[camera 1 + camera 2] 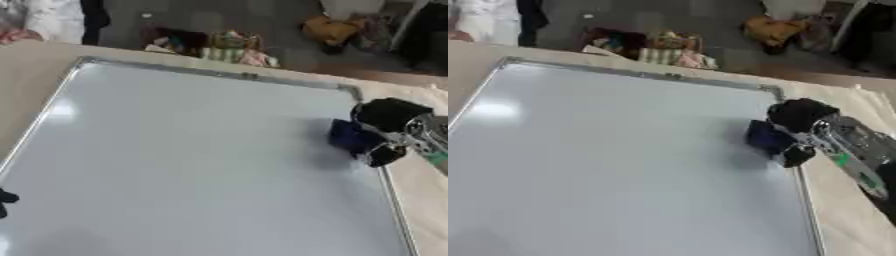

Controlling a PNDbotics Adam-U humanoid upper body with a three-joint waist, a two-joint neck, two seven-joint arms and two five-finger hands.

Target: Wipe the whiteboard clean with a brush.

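Left hand (5, 202): dark sliver at left edge, cut off; fingers unreadable.
Whiteboard (192, 160): flat on table, no marks discernible.
Blue brush (350, 136): on board's right side, clasped by right hand (385, 125).
Risk: brush may catch the right frame or slip off.
Contact face hidden.

whiteboard (192, 165) on table (26, 85) | brush (350, 136) on whiteboard's right edge
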